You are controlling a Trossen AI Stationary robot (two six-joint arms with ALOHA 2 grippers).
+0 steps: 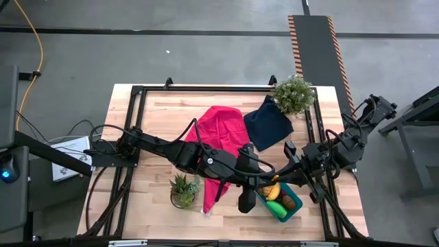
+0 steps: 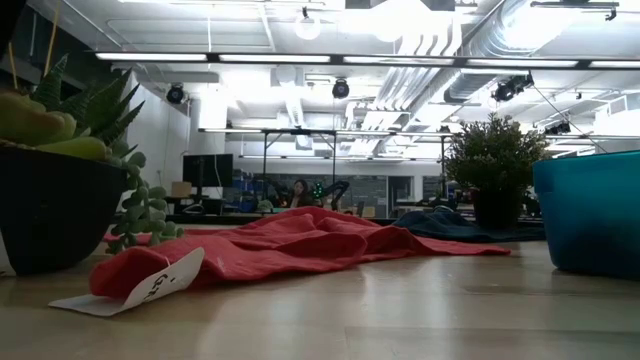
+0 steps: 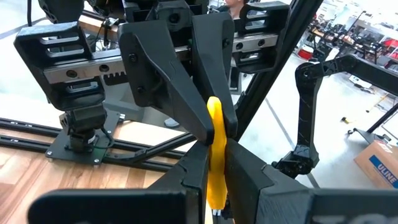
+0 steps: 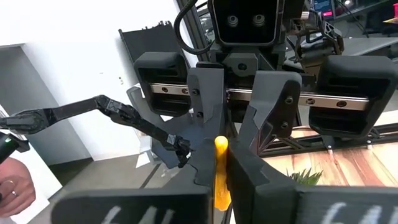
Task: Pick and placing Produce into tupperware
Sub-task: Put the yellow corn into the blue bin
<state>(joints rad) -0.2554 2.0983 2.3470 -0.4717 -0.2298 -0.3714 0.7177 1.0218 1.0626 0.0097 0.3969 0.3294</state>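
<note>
1. Bench (image 1: 158, 113): light wood slab with a black frame around it; both arms reach in over the near-right part.
2. Left arm: comes in from the left edge in the high view and runs across to the middle, ending just left of the tupperware.
3. Right arm: comes in from the right edge and bends back toward the same spot.
4. Red cloth (image 1: 221, 127): crumpled mid-bench, running toward the near edge. In the low view it fills the centre, with a white tag at its near end.
5. Dark navy cloth (image 1: 269, 122): just right of the red cloth, near the far-right potted plant (image 1: 293, 94).
6. Second potted plant (image 1: 183, 190): near-left area, close beside the red cloth's lower end.
7. Tupperware (image 1: 293, 210): teal tub at the near-right of the bench, lying at an angle. It holds produce: something yellow, a green piece (image 1: 276, 206) and a brown piece (image 1: 288, 202). Orange piece (image 1: 266, 189) at its upper-left end; can't tell whether it's inside the tub or on the rim.
8. Left end effector (image 3: 213, 205): closed on a yellow banana (image 3: 214, 155), which stands upright between the fingers.
9. Right end effector (image 4: 222, 202): fingers clamped on the same yellow banana from the opposite side. Both end effectors face each other, banana pinched between both pairs, at the tub's left end.
</note>
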